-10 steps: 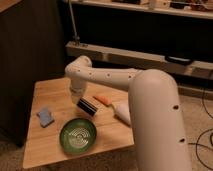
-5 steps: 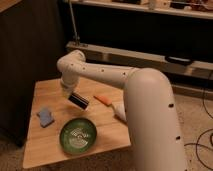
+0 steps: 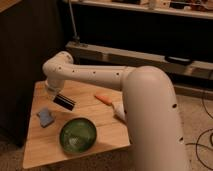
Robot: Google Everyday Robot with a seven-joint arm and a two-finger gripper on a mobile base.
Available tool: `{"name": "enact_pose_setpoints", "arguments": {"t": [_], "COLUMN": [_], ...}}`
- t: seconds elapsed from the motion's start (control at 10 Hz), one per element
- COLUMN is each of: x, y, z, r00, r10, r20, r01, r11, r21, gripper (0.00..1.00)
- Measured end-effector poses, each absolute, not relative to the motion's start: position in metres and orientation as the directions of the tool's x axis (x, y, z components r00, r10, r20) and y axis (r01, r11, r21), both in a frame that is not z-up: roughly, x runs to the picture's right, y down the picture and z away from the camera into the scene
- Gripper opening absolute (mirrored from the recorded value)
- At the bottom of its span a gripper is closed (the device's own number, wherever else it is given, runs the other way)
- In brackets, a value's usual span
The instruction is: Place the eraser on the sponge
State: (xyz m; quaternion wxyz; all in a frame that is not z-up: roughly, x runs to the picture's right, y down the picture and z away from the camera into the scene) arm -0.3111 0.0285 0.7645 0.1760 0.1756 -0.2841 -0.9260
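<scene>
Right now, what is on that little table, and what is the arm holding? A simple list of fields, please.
gripper: over the table's left part, shut on the eraser
eraser: black, striped side, held, apart from the sponge
sponge: blue, lying near the left edge
green bowl: near the front edge
orange stick: lying right of the eraser
wooden table: small, light wood

White arm point(image 3: 100, 77) with little dark dots, its pale gripper point(image 3: 56, 94) over the left side of the light wood table point(image 3: 107, 129), clamped on the eraser point(image 3: 64, 102), which is black with thin white stripes. The sponge point(image 3: 45, 117) is light blue, the bowl point(image 3: 78, 135) green, the stick point(image 3: 104, 99) orange.
</scene>
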Motion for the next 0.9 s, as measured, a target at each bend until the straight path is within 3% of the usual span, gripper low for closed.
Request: {"name": "enact_pose_setpoints", "arguments": {"t": [0.6,0.9], "x": [-0.357,-0.365], "y": [0.042,0.037], "z": [0.777,0.779], "r00": [-0.878,-0.799], "r10": [-0.319,-0.305], "r20": [-0.356,-0.519], "r01": [0.136,0.04], "r11": [-0.88,-0.887], "r21": [0.455,0.46], "gripper": [0.0,0.0]}}
